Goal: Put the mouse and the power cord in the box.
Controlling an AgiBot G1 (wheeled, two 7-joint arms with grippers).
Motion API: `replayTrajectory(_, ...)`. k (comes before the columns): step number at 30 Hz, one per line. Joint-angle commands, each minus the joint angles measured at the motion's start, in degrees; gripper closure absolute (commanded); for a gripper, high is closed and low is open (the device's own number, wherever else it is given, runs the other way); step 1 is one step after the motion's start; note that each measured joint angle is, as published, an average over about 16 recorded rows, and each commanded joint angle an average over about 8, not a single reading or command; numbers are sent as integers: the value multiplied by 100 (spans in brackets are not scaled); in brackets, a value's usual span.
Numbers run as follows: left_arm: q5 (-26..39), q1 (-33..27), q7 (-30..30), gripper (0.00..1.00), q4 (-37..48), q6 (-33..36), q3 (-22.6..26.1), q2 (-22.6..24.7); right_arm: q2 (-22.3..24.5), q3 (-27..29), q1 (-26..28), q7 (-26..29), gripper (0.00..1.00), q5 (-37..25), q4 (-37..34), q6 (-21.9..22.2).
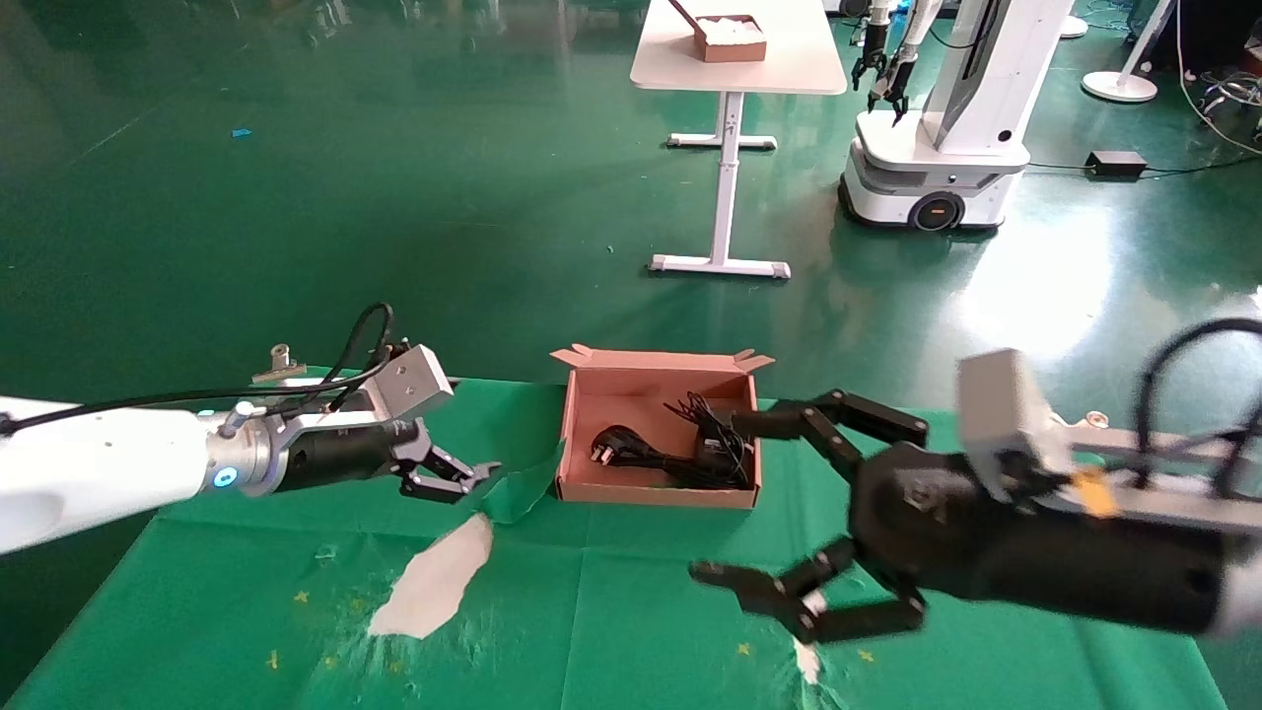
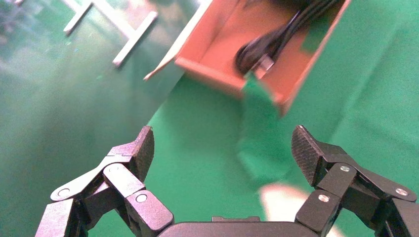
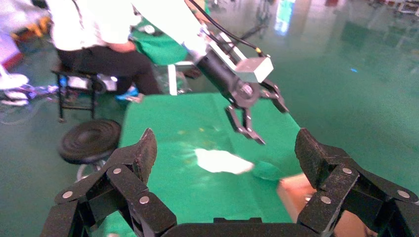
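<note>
Both grippers, left gripper [image 1: 463, 476] and right gripper [image 1: 779, 498], are hanging spread and empty beside the box [image 1: 592, 387]; power cord [image 1: 641, 456] (mouse indistinguishable) is lying inside, so withdrawing looks next.

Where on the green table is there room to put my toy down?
Bare green cloth lies in front of the brown cardboard box, between the white torn patch and the open right gripper. It is crowded inside the box, around the black power cord, and beside the open left gripper.

mouse [image 1: 712, 449] indistinct among cables in box [image 1: 582, 434]; right claw [image 1: 744, 498] blurred
</note>
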Motion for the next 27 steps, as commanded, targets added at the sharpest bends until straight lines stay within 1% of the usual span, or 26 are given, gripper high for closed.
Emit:
replayTrajectory(1,-155,146,-82,0,-210,171,-174,-114,143,88,-143,78,0,192,185,-91)
replayTrajectory(7,-622,586,-328,0,-843,688,-699,-458,575,354,-574,311,0,770,743,-367)
replayTrajectory(11,-935,881,-493,0,-1267,1035,-1051,-688,764,470,-762,413,0,1024,986,-488)
replayTrajectory(27,-2186,2059,-1152,0,-2962,2420,-2458,-1610,813,491,-805,434,0,1091,1042,-518)
